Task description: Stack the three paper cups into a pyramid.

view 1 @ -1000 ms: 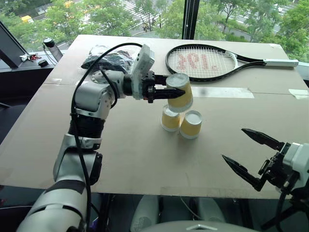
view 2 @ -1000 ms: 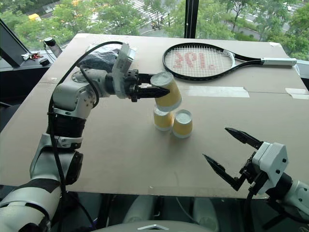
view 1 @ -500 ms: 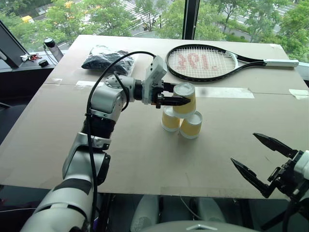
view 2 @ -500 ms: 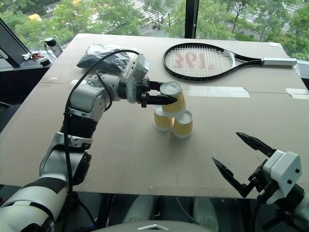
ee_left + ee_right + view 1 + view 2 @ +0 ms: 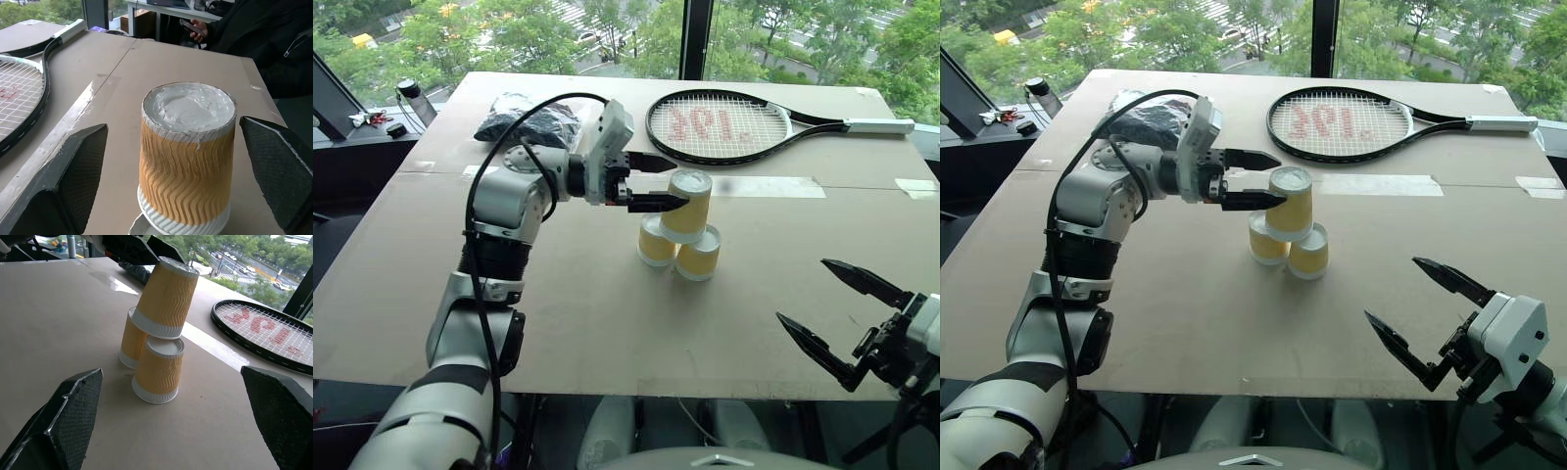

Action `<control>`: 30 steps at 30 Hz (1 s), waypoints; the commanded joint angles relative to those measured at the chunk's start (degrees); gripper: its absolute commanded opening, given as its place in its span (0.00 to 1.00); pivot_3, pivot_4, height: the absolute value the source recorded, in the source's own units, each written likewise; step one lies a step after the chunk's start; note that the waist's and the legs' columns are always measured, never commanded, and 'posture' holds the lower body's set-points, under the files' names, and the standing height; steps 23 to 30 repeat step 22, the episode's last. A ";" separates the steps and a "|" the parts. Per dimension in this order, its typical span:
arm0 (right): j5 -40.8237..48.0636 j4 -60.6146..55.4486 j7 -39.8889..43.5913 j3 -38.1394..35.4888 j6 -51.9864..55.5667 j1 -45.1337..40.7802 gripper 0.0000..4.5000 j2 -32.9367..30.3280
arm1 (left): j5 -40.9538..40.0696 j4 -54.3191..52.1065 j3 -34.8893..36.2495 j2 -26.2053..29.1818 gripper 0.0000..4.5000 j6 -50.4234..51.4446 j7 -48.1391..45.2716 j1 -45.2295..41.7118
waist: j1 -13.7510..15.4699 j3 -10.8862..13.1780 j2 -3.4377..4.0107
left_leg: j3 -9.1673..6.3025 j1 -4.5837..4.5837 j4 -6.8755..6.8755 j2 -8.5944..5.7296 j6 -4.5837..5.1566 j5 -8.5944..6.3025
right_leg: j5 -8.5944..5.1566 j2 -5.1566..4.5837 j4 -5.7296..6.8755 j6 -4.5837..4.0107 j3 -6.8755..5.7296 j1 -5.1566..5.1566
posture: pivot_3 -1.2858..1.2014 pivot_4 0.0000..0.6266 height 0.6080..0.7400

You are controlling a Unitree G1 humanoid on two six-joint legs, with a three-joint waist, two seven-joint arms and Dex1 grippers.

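Note:
Three yellow-orange ribbed paper cups stand upside down mid-table. Two lower cups (image 5: pixel 656 245) (image 5: pixel 700 258) sit side by side, touching. The third cup (image 5: pixel 687 208) rests on top of them, bridging both bases. My left gripper (image 5: pixel 680 183) is open and level, one finger on each side of the top cup's upper part. In the left wrist view the cup (image 5: pixel 187 156) stands free between the fingers (image 5: pixel 73 176), with gaps on both sides. My right gripper (image 5: pixel 803 291) is open and empty near the table's front right edge. The right wrist view shows the stack (image 5: pixel 159 333) ahead of it.
A tennis racket (image 5: pixel 724 122) lies at the back right, and a black bag (image 5: pixel 529 119) at the back left behind my left arm. A tape strip (image 5: pixel 773 186) crosses the cardboard table (image 5: pixel 578 323). A seated person (image 5: pixel 264 34) holding a phone is beyond the table's right side.
My left gripper carried the tilted cup down onto the two lower cups, then opened and let it go. The cup now stands on them. The right gripper stayed open.

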 commanded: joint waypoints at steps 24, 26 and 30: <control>-5.67 21.52 12.33 -1.12 -9.12 3.84 1.00 0.77 | -5.73 -30.86 22.24 4.10 0.98 -7.94 13.61 61.21 | 1.31 -0.08 0.14 | -0.31 0.67 -0.11 0.00 0.23 -0.26 | -0.04 -0.45 -0.22 -0.12 0.13 0.73 | 0.52 0.24 1.00; -5.67 21.52 12.33 -1.12 -9.12 3.84 1.00 0.77 | -5.73 -30.86 22.24 4.10 0.98 -7.94 13.61 61.21 | 1.31 -0.08 0.14 | -0.31 0.67 -0.11 0.00 0.23 -0.26 | -0.04 -0.45 -0.22 -0.12 0.13 0.73 | 0.52 0.24 1.00; -5.67 21.52 12.33 -1.12 -9.12 3.84 1.00 0.77 | -5.73 -30.86 22.24 4.10 0.98 -7.94 13.61 61.21 | 1.31 -0.08 0.14 | -0.31 0.67 -0.11 0.00 0.23 -0.26 | -0.04 -0.45 -0.22 -0.12 0.13 0.73 | 0.52 0.24 1.00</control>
